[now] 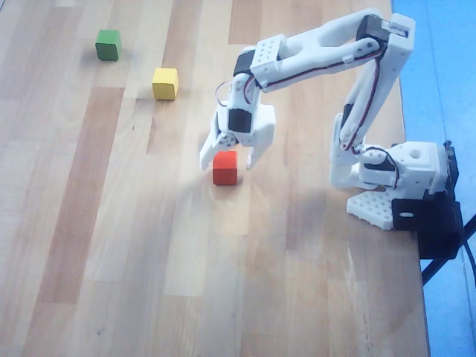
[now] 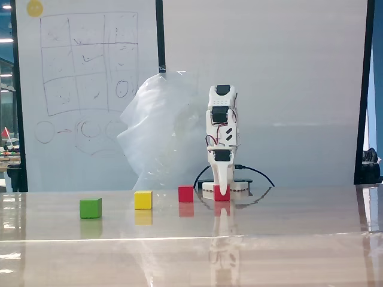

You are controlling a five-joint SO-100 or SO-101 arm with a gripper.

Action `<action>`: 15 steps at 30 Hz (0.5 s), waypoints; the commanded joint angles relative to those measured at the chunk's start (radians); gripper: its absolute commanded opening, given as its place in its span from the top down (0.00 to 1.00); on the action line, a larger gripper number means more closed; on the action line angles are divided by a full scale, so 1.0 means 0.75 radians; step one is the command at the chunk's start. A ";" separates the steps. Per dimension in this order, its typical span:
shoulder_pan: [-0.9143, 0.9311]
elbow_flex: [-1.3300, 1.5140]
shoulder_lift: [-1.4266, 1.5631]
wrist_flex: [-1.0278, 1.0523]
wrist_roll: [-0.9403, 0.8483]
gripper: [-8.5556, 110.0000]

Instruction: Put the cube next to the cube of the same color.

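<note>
Beneath claw [image 1: 227, 158]; one cube [image 2: 216, 192] half-hidden

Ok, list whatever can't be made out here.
- Overhead view: the gripper covers one red cube, hiding the gap to the other red cube.
- Fixed view: the gripper overlaps the other red cube, and side-on its jaw opening is unreadable.

wooden table [image 1: 111, 245], green cube [image 1: 108, 44], yellow cube [image 1: 165, 83], two red cubes [image 1: 224, 168]
</note>
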 commanded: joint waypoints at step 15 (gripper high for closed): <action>0.004 -0.200 0.020 0.102 -0.010 0.92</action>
